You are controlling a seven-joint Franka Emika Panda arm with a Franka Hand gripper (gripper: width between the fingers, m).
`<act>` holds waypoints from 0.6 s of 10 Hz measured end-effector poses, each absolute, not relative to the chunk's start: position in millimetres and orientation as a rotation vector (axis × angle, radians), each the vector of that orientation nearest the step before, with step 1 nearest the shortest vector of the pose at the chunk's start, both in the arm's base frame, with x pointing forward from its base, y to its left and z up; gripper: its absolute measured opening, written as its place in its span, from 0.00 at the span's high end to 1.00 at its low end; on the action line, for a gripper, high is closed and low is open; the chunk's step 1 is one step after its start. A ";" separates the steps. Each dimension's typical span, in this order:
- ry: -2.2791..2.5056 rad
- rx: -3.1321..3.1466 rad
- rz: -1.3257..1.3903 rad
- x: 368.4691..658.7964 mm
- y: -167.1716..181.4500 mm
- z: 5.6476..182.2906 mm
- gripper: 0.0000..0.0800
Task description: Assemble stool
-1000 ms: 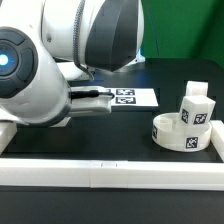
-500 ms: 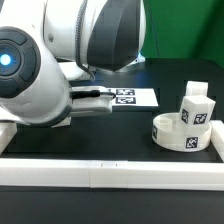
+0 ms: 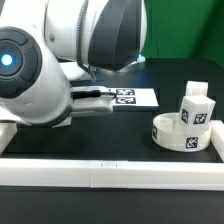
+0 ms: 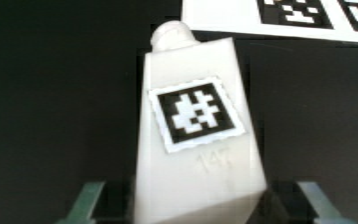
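In the wrist view a white blocky stool leg (image 4: 194, 120) with a black-and-white tag lies on the black table, running lengthwise between my fingers. My gripper (image 4: 201, 202) is shut on its near end, with one finger (image 4: 98, 200) on each side. The exterior view hides the gripper behind the arm's bulky white body (image 3: 40, 80). On the exterior view's right stands the round ring-like seat (image 3: 185, 134), with another tagged leg (image 3: 196, 107) upright inside it.
The marker board (image 3: 132, 97) lies flat just beyond the arm, and its edge shows in the wrist view (image 4: 282, 15) past the leg's far tip. A long white border rail (image 3: 110, 172) runs along the front of the table.
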State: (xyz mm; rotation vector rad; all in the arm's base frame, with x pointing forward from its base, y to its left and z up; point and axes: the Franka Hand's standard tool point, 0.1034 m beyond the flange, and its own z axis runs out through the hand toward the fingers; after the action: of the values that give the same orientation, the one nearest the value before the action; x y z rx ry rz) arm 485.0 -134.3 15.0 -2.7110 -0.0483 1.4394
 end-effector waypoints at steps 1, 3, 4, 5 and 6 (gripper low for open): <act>-0.049 -2.712 1.435 486.0 -133.4 16.1 0.60; -0.050 -2.716 1.420 489.9 -130.3 22.4 0.60; -0.052 -2.709 1.414 494.4 -122.0 39.4 0.59; -0.034 -2.683 1.381 500.8 -108.1 67.7 0.59; -0.017 -2.685 1.345 507.0 -103.3 87.8 0.59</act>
State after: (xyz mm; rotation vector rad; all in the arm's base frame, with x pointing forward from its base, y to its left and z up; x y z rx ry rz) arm 507.0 -103.3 87.8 -2.6852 -0.0175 1.3455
